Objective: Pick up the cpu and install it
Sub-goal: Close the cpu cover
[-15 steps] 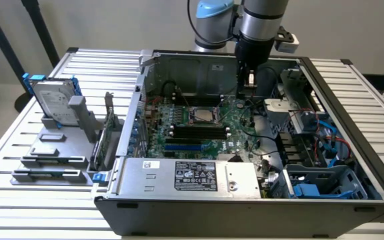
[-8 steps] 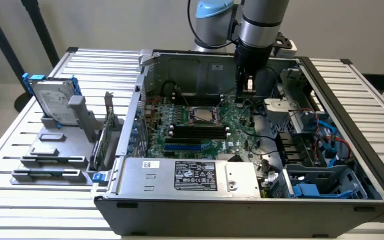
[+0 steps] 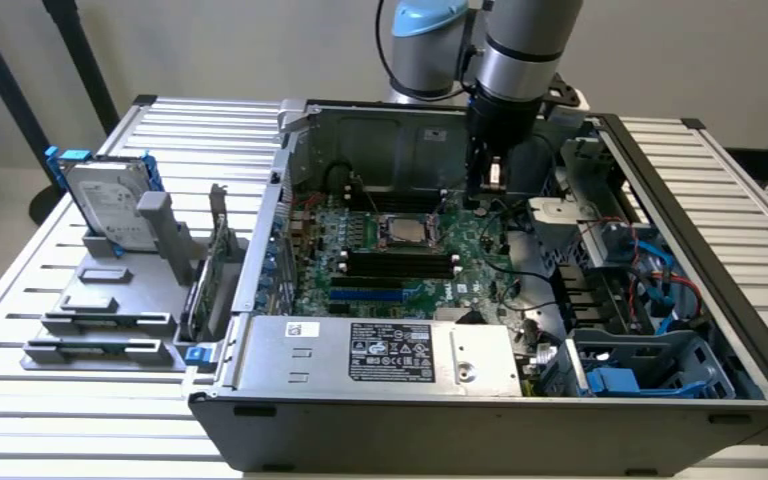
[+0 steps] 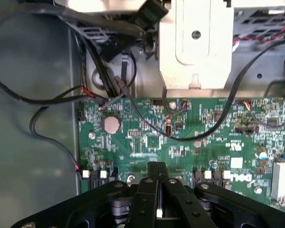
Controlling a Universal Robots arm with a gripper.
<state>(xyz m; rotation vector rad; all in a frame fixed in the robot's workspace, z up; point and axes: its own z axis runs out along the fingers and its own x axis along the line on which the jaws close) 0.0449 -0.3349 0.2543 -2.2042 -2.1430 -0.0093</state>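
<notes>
Hovering above the motherboard (image 4: 190, 142), tool (image 4: 156, 167) pinched shut, any load between tips indiscernible.

I count: 1 pincer (image 4: 157, 168) (mine), 1 PC case (image 3: 491, 432) around it, 1 mobo (image 4: 180, 142) under it, 1 coin cell (image 4: 110, 124) near its tips, 1 HDD (image 3: 104, 205) well off, outside the case.

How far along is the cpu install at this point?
Done: the cpu sits in the motherboard socket inside the case. In hand: nothing; the end effector is shut and empty above the motherboard. Left: no pickup or placing of the cpu.
</notes>
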